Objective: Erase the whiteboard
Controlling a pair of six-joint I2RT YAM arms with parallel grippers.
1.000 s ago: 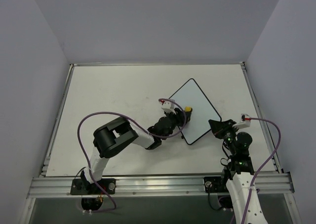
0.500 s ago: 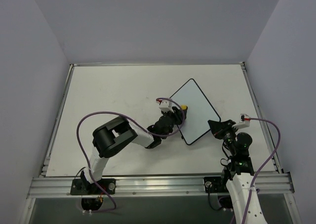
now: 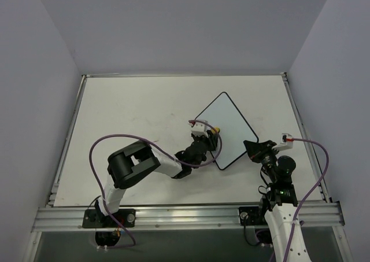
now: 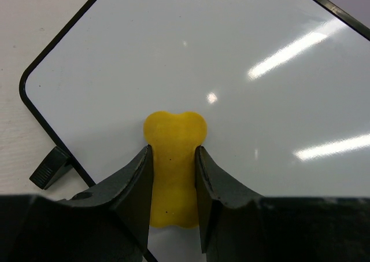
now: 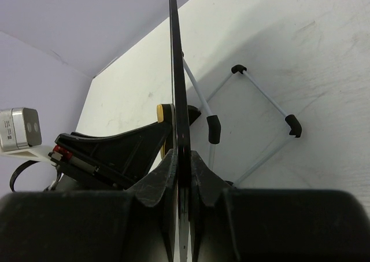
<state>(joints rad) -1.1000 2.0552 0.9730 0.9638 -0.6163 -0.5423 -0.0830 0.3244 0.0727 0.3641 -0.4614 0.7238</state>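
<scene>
The whiteboard (image 3: pixel 227 123) stands propped and turned diamond-wise at the table's centre right. Its face (image 4: pixel 231 59) is blank white inside a thin black frame. My left gripper (image 3: pixel 208 137) is shut on a yellow eraser (image 4: pixel 173 136) and presses it flat against the board near its lower left corner. My right gripper (image 3: pixel 253 147) is shut on the board's right edge, and the right wrist view shows the frame (image 5: pixel 176 71) edge-on between the fingers (image 5: pixel 180 161). The eraser (image 5: pixel 160 113) peeks out on the board's far side there.
Behind the board, its wire stand with black-capped feet (image 5: pixel 214 129) (image 5: pixel 293 125) rests on the table (image 3: pixel 133 111). One black foot (image 4: pixel 49 168) sticks out past the board's left corner. Purple cables loop from both wrists. Grey walls close in the table's sides.
My left gripper has slid the eraser a short way left across the board. The right gripper holds the board's edge as before.
</scene>
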